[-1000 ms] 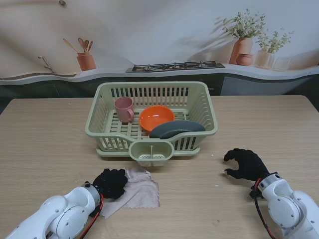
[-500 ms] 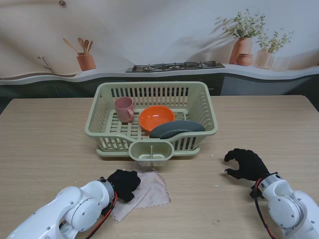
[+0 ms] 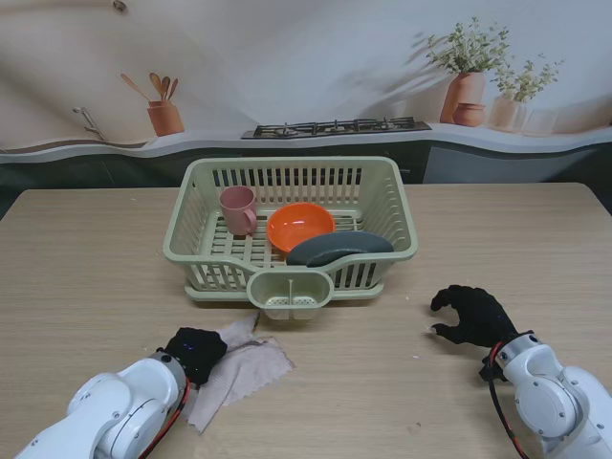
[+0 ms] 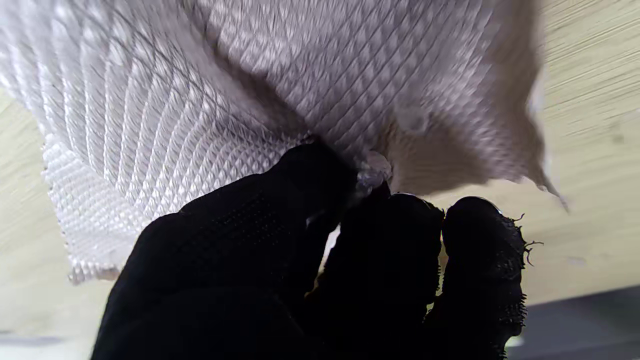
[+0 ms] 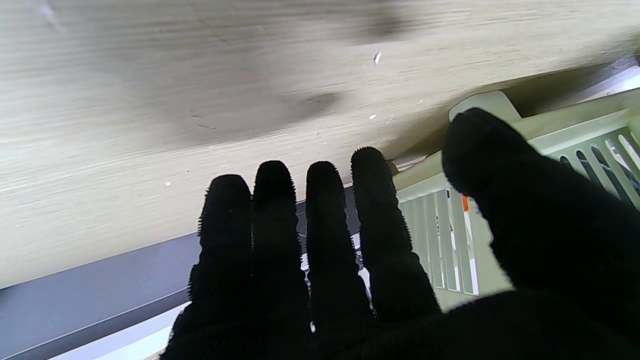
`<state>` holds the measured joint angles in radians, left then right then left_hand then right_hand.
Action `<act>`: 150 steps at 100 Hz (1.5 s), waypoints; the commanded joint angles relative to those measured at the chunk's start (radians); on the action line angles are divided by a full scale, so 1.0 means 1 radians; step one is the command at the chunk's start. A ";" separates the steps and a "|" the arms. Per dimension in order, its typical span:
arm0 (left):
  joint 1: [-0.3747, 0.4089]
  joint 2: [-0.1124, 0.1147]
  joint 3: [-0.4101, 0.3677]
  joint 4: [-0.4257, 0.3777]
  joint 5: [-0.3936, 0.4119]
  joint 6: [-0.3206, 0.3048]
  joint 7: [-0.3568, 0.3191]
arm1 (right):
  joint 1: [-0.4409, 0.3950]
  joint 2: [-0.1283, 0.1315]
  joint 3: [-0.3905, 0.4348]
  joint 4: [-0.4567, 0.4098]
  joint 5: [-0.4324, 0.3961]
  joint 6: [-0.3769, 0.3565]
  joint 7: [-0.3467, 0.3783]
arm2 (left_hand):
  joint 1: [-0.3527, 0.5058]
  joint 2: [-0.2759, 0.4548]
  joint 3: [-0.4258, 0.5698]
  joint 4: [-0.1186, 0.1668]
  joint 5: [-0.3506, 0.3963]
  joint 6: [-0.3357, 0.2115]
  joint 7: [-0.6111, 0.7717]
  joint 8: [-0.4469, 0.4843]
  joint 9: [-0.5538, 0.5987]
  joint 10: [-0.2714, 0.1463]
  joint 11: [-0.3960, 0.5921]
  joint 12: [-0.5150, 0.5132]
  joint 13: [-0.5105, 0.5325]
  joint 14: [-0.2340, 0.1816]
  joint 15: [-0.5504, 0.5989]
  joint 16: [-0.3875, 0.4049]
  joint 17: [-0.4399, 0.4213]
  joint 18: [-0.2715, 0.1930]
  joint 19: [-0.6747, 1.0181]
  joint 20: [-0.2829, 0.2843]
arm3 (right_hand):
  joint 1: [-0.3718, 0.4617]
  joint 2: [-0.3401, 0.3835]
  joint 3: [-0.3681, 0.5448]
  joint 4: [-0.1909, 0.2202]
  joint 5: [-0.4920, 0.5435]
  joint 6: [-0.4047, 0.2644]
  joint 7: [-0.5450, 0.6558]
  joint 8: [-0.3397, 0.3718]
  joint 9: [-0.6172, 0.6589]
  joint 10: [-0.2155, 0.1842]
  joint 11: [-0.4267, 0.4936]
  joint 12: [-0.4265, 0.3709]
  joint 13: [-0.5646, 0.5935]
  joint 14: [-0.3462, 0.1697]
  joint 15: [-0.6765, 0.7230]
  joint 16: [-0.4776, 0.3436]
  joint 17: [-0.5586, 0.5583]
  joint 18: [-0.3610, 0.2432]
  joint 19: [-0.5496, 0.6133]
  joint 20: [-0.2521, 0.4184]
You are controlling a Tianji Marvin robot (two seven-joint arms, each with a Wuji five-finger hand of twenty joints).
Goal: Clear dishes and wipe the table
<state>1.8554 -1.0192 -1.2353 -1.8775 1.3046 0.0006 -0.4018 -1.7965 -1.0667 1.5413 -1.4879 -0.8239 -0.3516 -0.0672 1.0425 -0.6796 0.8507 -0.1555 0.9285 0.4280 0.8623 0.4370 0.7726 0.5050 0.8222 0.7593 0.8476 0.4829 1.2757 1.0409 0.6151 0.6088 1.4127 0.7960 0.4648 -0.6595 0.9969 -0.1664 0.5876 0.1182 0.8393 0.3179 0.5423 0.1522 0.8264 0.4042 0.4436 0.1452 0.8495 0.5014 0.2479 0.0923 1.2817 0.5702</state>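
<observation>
The table (image 3: 86, 258) is light wood with a fine grain pattern. The dish rack (image 3: 397, 206) is pale green with slotted walls. Inside the dish rack: a pink cup (image 3: 237, 209), an orange bowl (image 3: 300, 227), and a dark grey plate (image 3: 339, 248). The cloth (image 3: 241, 368), on the near side of the dish rack, is off-white with a diamond waffle weave. The left hand (image 3: 195, 349) and right hand (image 3: 471, 316) wear black knit gloves; both arms are white.

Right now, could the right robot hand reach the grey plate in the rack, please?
Probably yes: the right robot hand is open over bare table, and the grey plate leans at the rack's near right corner, uncovered.
</observation>
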 commanded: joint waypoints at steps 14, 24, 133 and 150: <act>0.133 0.001 -0.130 0.012 0.060 -0.018 0.113 | 0.000 -0.002 0.000 0.002 -0.004 -0.006 0.012 | 0.081 0.059 0.065 -0.013 0.032 -0.104 -0.060 0.026 0.034 0.077 -0.011 0.063 0.008 0.043 0.033 0.034 -0.010 0.074 0.066 0.044 | 0.020 -0.018 0.018 0.023 0.009 0.003 -0.003 0.000 0.012 0.011 -0.012 -0.002 0.007 0.020 -0.010 -0.006 -0.007 0.010 0.004 -0.005; 0.175 -0.006 -0.178 0.025 0.065 -0.006 0.202 | 0.001 -0.002 -0.001 0.003 -0.006 -0.005 0.013 | 0.083 0.058 0.068 -0.014 0.029 -0.100 -0.054 0.034 0.036 0.083 -0.019 0.069 0.002 0.048 0.030 0.036 -0.019 0.079 0.063 0.048 | 0.020 -0.019 0.019 0.022 0.010 0.003 -0.002 0.001 0.013 0.010 -0.011 -0.002 0.007 0.020 -0.010 -0.006 -0.007 0.010 0.004 -0.005; -0.154 0.017 0.186 0.054 -0.249 0.212 -0.076 | 0.002 -0.002 0.008 0.012 -0.009 -0.024 0.002 | 0.078 0.066 0.063 -0.019 -0.015 -0.095 -0.003 0.023 0.022 0.079 0.003 0.071 0.014 0.001 0.001 -0.022 0.002 0.089 0.013 0.045 | 0.024 -0.026 0.021 0.022 0.010 0.006 -0.002 0.002 0.012 0.010 -0.011 -0.001 0.006 0.020 -0.010 -0.006 -0.007 0.011 0.005 -0.007; -0.102 0.009 0.132 0.044 -0.191 0.229 -0.044 | 0.003 -0.002 0.009 0.013 -0.009 -0.027 0.002 | 0.078 0.065 0.067 -0.019 -0.013 -0.092 -0.001 0.017 0.025 0.081 0.005 0.068 0.018 0.005 0.003 -0.026 0.013 0.089 0.009 0.040 | 0.025 -0.026 0.021 0.022 0.009 0.005 -0.002 0.002 0.011 0.011 -0.011 -0.002 0.006 0.020 -0.010 -0.006 -0.007 0.011 0.005 -0.007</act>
<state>1.7101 -1.0096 -1.0756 -1.8420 1.1017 0.2164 -0.4561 -1.7911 -1.0667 1.5485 -1.4755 -0.8279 -0.3698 -0.0754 1.0619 -0.6612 0.8843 -0.1668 0.9153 0.4830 0.8645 0.4963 0.7843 0.5483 0.8012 0.8176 0.8492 0.4928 1.2626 1.0201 0.6044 0.6210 1.4129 0.8248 0.4650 -0.6595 0.9970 -0.1664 0.5955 0.1182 0.8389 0.3179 0.5424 0.1532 0.8259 0.4042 0.4436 0.1507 0.8494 0.5012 0.2479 0.0938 1.2817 0.5702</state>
